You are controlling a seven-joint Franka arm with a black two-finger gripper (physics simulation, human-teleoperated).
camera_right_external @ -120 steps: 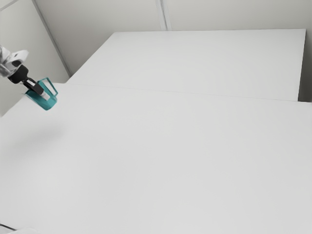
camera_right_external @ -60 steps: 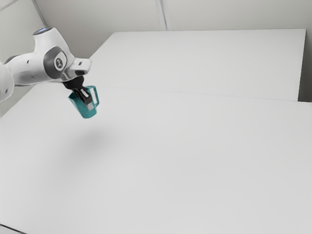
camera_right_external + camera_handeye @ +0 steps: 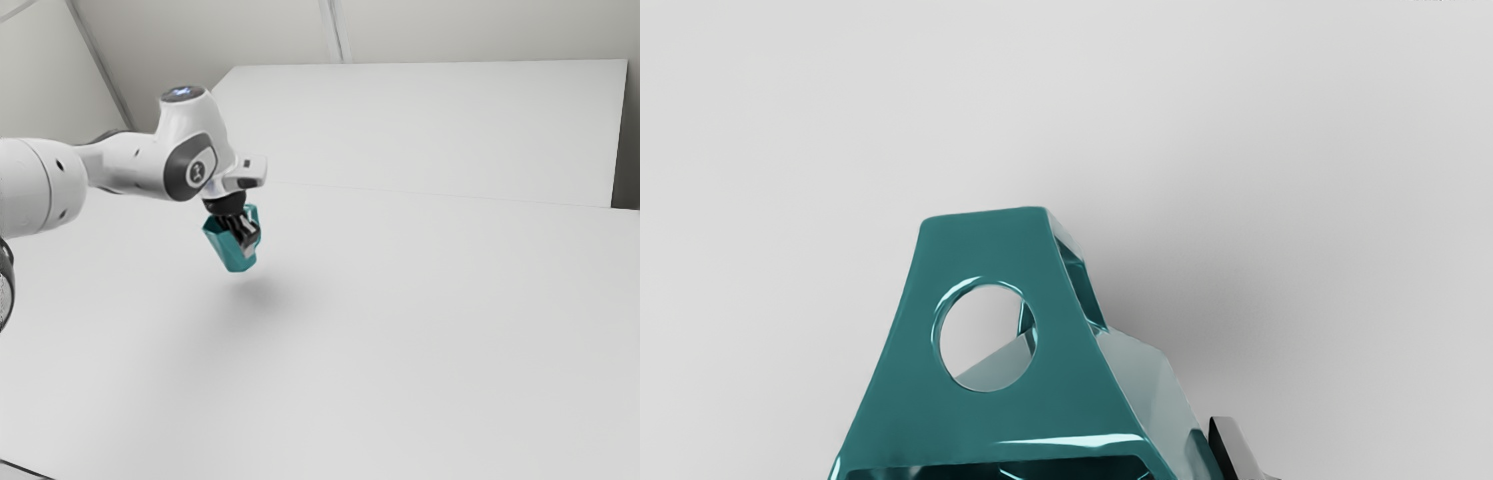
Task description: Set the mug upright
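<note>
Above the table [image 3: 420,330], the teal mug [image 3: 232,252] hangs tilted in the exterior view, with the black gripper [image 3: 246,236] shut on its body. A soft shadow lies on the surface below it. The wrist view has the mug's handle side [image 3: 986,420] up close, with a round hole through the handle plate, and part of its dark opening beneath. One fingertip [image 3: 1236,447] stands against the mug's side there; the other finger is hidden by the mug.
White table surface extends around and beneath the mug. Behind it stands a pale raised panel [image 3: 430,125] toward the exterior view's back. A dark cable [image 3: 25,469] lies at the exterior view's lower left corner.
The arm has come farther in from the exterior view's left, carrying the mug toward the right and somewhat nearer the camera. The hand has turned, so the handle faces differently.
</note>
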